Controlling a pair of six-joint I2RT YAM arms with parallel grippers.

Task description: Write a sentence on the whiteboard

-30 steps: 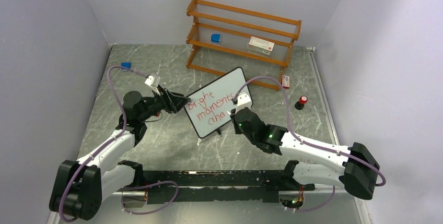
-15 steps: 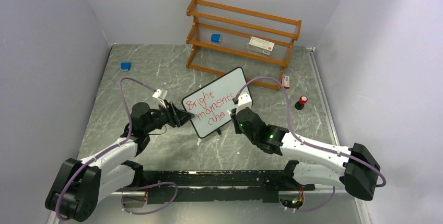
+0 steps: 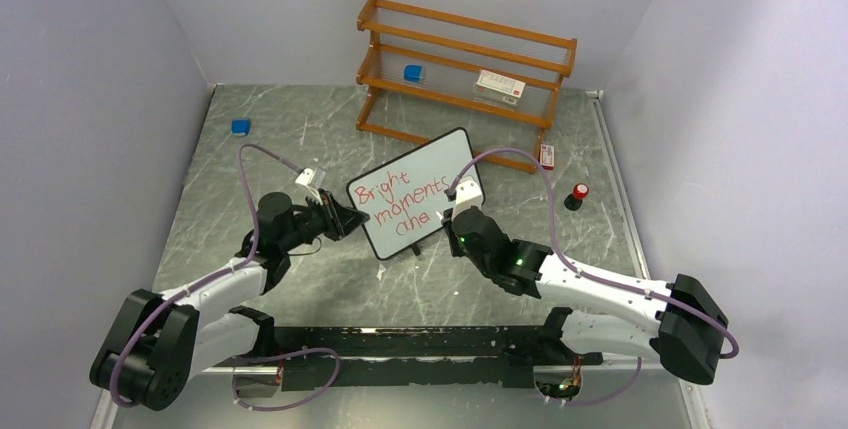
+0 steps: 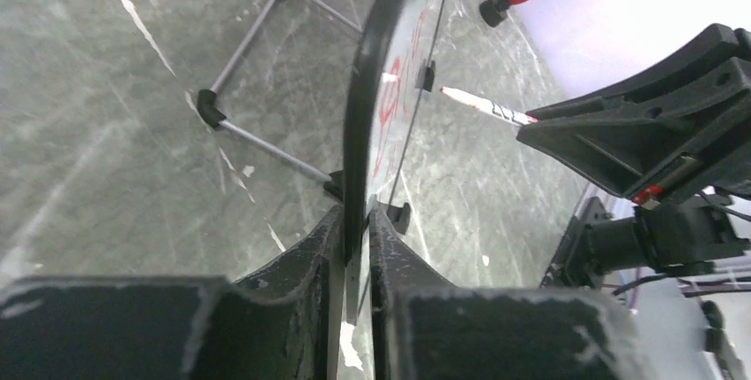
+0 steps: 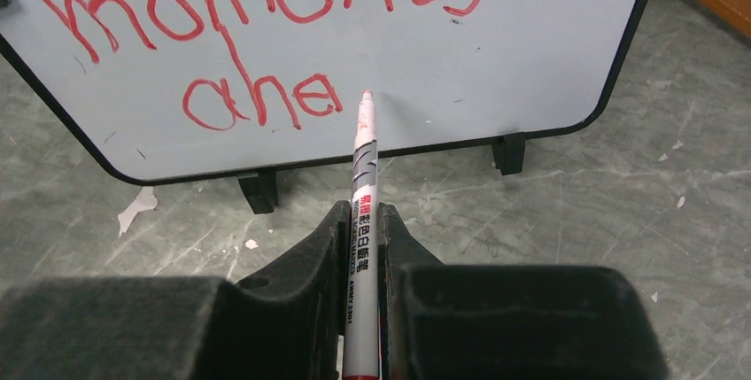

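The whiteboard (image 3: pixel 425 184) stands tilted mid-table on small black feet, with "Bright moments ahe" on it in red. My left gripper (image 3: pixel 350 219) is shut on its left edge; the left wrist view has the black frame (image 4: pixel 363 88) pinched between the jaws of that gripper (image 4: pixel 356 216). My right gripper (image 3: pixel 452 214) sits at the board's lower right, shut on a white marker (image 5: pixel 364 158). In the right wrist view this gripper (image 5: pixel 360 212) points the marker's red tip at the whiteboard (image 5: pixel 496 34), just right of "ahe". The marker (image 4: pixel 483 105) also shows in the left wrist view.
A wooden shelf (image 3: pixel 465 69) stands behind the board with a blue block (image 3: pixel 413 73) and a white box (image 3: pixel 499 86) on it. A blue piece (image 3: pixel 241 126) lies far left. A red-topped black cap (image 3: pixel 578 195) and a small red-white item (image 3: pixel 546 156) lie right of the board.
My left gripper has dropped toward the board's lower left edge and closed on its frame. The right arm and marker have stayed still.
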